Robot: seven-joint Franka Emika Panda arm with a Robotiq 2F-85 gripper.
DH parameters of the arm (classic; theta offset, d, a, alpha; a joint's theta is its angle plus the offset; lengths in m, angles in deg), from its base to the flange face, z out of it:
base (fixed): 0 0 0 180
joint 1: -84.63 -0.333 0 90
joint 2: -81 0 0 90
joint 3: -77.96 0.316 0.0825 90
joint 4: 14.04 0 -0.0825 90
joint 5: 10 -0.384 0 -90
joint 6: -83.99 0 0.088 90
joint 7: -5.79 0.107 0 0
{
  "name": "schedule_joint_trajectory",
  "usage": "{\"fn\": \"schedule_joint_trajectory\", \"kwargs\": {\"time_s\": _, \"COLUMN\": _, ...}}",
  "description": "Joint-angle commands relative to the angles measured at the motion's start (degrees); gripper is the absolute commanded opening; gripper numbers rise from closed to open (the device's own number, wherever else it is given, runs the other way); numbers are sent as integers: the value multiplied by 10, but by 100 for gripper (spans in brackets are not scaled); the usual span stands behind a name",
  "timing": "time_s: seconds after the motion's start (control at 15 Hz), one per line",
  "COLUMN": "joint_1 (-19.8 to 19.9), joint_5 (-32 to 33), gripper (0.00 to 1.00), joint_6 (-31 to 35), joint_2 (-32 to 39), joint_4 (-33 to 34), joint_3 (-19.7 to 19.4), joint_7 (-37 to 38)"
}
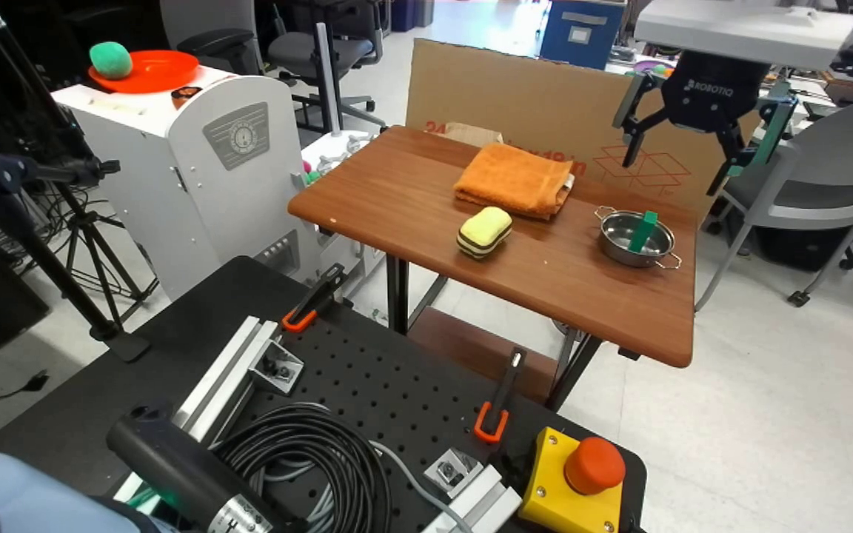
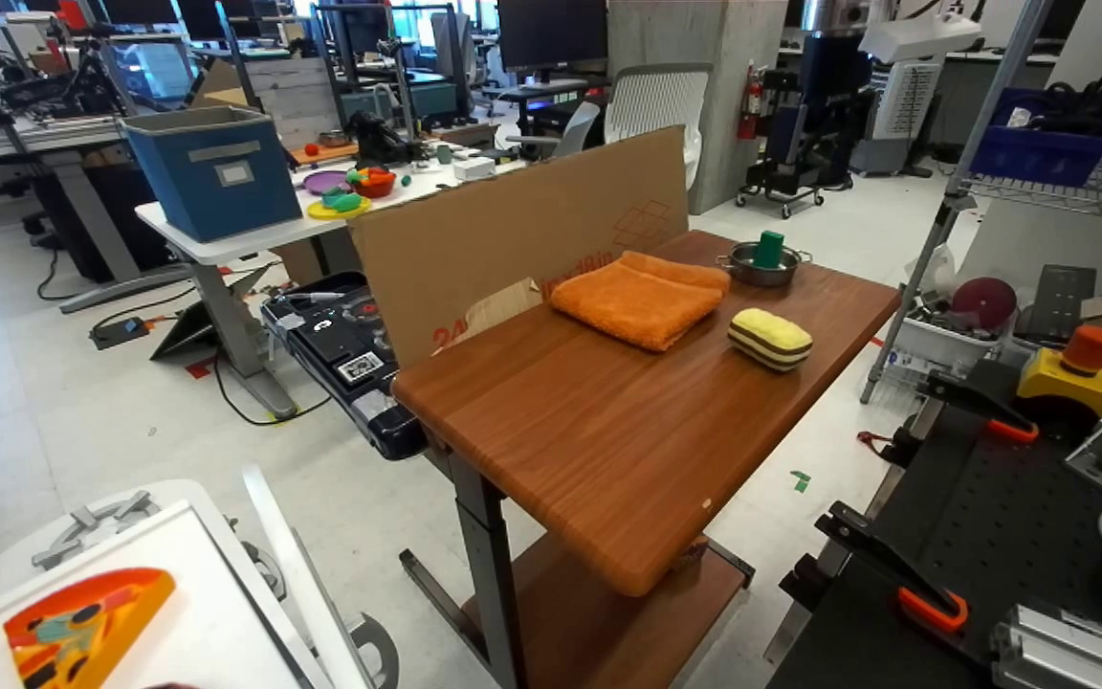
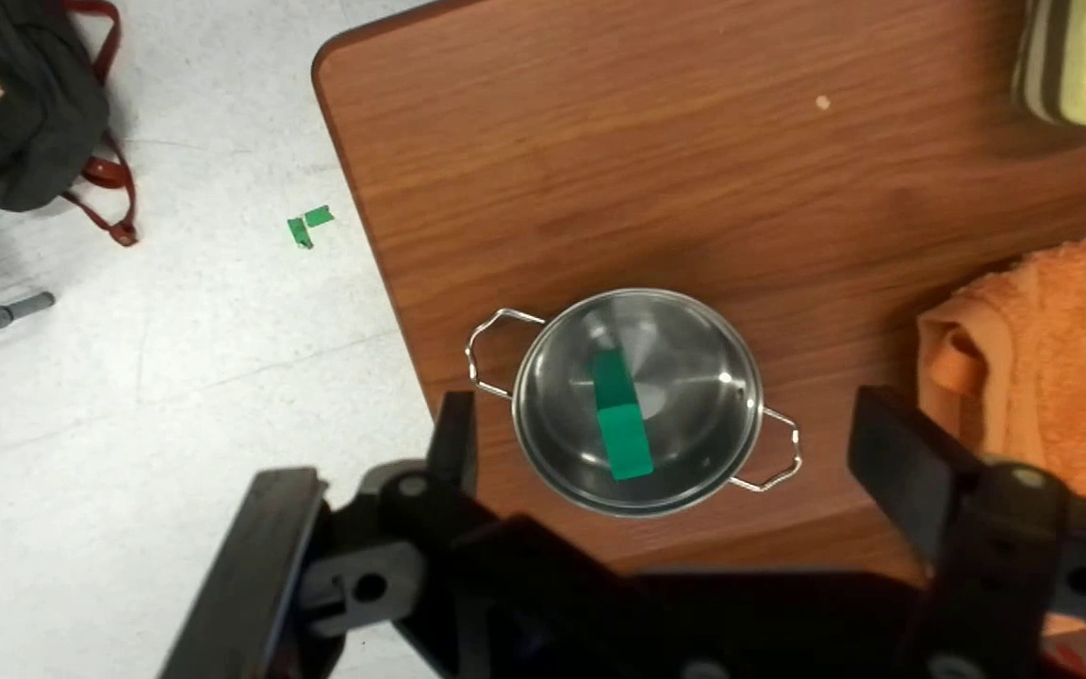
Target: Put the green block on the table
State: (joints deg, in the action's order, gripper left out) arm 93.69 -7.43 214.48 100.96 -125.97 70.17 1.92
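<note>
The green block (image 1: 643, 231) stands on end inside a small metal pot (image 1: 614, 252), its top above the rim. The block also shows in an exterior view (image 2: 768, 250) and in the wrist view (image 3: 622, 429). The pot (image 2: 763, 277) rests near one end of the reddish-brown wooden table (image 1: 389, 185), which also shows in the wrist view (image 3: 600, 170). My gripper (image 1: 671, 176) is open and empty, above the table and apart from the block. In the wrist view the fingers (image 3: 661, 420) are spread wide, with the pot (image 3: 694, 462) below and between them.
A folded orange towel (image 1: 515, 178) and a yellow sponge-like block (image 1: 484, 232) lie on the table (image 2: 551, 421). A cardboard sheet (image 1: 500, 96) stands along the table's back edge. The pot has thin wire handles (image 3: 793, 453). A black perforated board (image 1: 367, 370) is in front.
</note>
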Motion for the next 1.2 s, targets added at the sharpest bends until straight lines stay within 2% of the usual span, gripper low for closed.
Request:
{"fn": "schedule_joint_trajectory", "kwargs": {"time_s": 0.0, "joint_1": 14, "joint_5": 7, "gripper": 100, "joint_6": -15, "joint_2": 68, "joint_4": 71, "joint_3": 4, "joint_7": -44}}
{"fn": "schedule_joint_trajectory", "kwargs": {"time_s": 0.53, "joint_1": 19, "joint_5": 17, "gripper": 100, "joint_6": -5, "joint_2": 161, "joint_4": 125, "joint_3": 10, "joint_7": -79}}
{"fn": "schedule_joint_trajectory", "kwargs": {"time_s": 0.6, "joint_1": 19, "joint_5": 16, "gripper": 75, "joint_6": -6, "joint_2": 170, "joint_4": 132, "joint_3": 12, "joint_7": -80}}
{"fn": "schedule_joint_trajectory", "kwargs": {"time_s": 0.67, "joint_1": 18, "joint_5": 17, "gripper": 74, "joint_6": -8, "joint_2": 178, "joint_4": 138, "joint_3": 13, "joint_7": -81}}
{"fn": "schedule_joint_trajectory", "kwargs": {"time_s": 0.93, "joint_1": 15, "joint_5": 20, "gripper": 42, "joint_6": -10, "joint_2": 193, "joint_4": 157, "joint_3": 19, "joint_7": -84}}
{"fn": "schedule_joint_trajectory", "kwargs": {"time_s": 1.13, "joint_1": 15, "joint_5": 26, "gripper": 20, "joint_6": -9, "joint_2": 178, "joint_4": 155, "joint_3": 24, "joint_7": -100}}
